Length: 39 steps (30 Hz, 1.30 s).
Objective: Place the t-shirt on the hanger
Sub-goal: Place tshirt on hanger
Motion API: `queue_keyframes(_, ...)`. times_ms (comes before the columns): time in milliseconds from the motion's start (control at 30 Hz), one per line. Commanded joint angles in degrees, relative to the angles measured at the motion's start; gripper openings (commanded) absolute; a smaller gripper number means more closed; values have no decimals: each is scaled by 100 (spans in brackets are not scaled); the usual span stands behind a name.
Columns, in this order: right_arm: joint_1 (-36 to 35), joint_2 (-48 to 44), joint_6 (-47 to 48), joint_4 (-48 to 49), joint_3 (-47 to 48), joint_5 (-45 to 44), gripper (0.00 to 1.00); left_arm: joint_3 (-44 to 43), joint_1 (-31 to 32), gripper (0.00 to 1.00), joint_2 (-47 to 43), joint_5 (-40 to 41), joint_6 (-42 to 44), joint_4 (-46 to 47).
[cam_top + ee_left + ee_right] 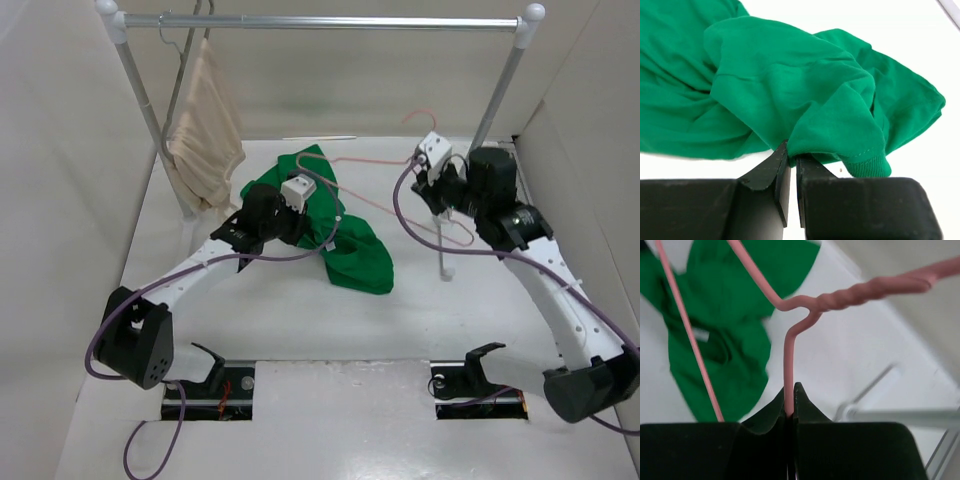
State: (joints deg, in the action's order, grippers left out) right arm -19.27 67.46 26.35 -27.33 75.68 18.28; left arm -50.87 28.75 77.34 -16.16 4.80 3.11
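Standing at the near edge, I see the left gripper [790, 154] closest in, its fingers drawn almost together and pinching a fold of the t-shirt [357, 257] beside a ribbed hem. The shirt lies crumpled on the white worktop [300, 330], mid-table between the two arms. It is light, limp cotton that will sag and bunch from any single pinch, so I judge the neck opening or the shoulder seams the better places to hold. Further off to the right, the right gripper [791, 390] is clamped tight on the hanger [788, 357], gripping the wire just under its twisted neck, the frame reaching toward the shirt. That thin wire looks springy and apt to swivel. Farthest back, a beige cloth [205, 120] hangs from the rail [340, 20].
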Motion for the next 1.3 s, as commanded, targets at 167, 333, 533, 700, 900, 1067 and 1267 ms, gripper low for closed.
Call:
queue_keyframes(167, -709, -1243, -727, -526, -1678, -1509, 0, -880, -124, 0, 413, 1290, -944, -1233)
queue_keyframes(333, -1376, -1244, -841, -922, -1794, -2100, 0, -1494, -239, 0, 1027, 1449, -1674, -2086)
queue_keyframes(533, -1747, -1112, -1263, -1099, -1889, -2575, 0, -1741, -239, 0, 1283, 1643, -1851, -2403)
queue_keyframes(700, -1940, -516, -1562, -634, -1882, -2724, 0, -1856, -239, 0, 1336, 1397, -1799, -2455)
queue_keyframes(900, -2055, 12, -1492, -317, -1750, -2927, 0, -1856, -239, 0, 1336, 1344, -1745, -2456)
queue_keyframes(1067, -2107, 188, -1667, -316, -1591, -3154, 0, -1856, -239, 0, 1336, 1266, -1693, -2456)
queue_keyframes(1267, -2300, 486, -1905, -123, -1372, -3779, 0, -2022, -239, 0, 1389, 861, -1386, -2456)
